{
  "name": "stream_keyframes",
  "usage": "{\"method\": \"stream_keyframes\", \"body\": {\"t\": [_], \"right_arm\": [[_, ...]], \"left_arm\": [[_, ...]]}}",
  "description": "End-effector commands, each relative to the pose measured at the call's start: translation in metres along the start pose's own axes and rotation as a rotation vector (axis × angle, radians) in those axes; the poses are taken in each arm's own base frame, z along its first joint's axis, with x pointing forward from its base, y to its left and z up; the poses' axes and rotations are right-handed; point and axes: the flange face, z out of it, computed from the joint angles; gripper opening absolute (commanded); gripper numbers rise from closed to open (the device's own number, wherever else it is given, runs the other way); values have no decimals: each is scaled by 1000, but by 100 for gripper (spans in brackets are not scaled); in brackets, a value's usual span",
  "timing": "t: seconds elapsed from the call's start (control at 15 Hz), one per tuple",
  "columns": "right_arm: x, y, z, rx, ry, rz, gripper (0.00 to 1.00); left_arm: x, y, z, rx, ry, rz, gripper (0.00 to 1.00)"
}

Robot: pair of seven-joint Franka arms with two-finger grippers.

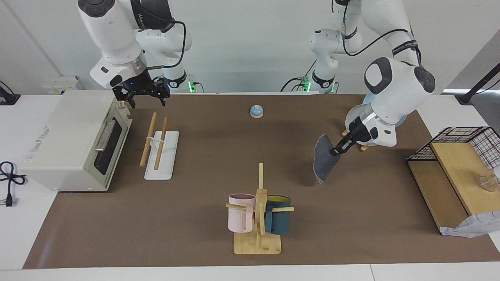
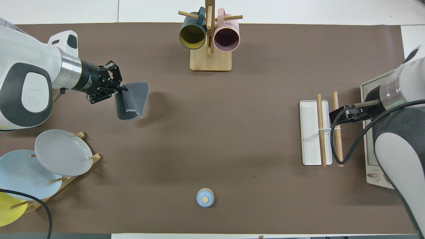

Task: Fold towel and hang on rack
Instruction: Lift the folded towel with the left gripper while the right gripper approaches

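The right gripper [image 1: 145, 95] waits, fingers apart, over the table by the rack [image 1: 160, 149], whose rods run away from the robots. Well apart, toward the left arm's end, the left gripper [image 1: 336, 151] pinches the towel [image 1: 323, 159], which hangs folded, clear of the table.

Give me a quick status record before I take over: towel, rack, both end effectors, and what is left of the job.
towel: dark grey face showing, hanging off the table from the left end effector, toward the left arm's end
left end effector: shut on one edge of the towel, over bare mat
rack: two wooden rods on a white base, nothing hung on it, beside the toaster oven at the right arm's end
right end effector: waiting above the rack's middle
remaining: towel not yet on the rack
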Motion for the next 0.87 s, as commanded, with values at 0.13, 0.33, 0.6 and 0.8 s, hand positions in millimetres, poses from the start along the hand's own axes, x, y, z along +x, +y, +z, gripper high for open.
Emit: {"method": "stream_keyframes", "body": {"t": [0.13, 0.33, 0.6, 0.8], "right_arm": [[-4, -2, 1, 164, 25, 158, 100], [-1, -15, 1, 251, 24, 315, 100], [-2, -30, 2, 391, -33, 595, 100], [1, -57, 5, 527, -97, 884, 100]], "left_arm": [[-58, 7, -40, -47, -2, -350, 0], [-85, 12, -50, -78, -40, -557, 0], [-137, 24, -59, -132, -64, -757, 0], [-171, 34, -55, -188, -94, -879, 0]]}}
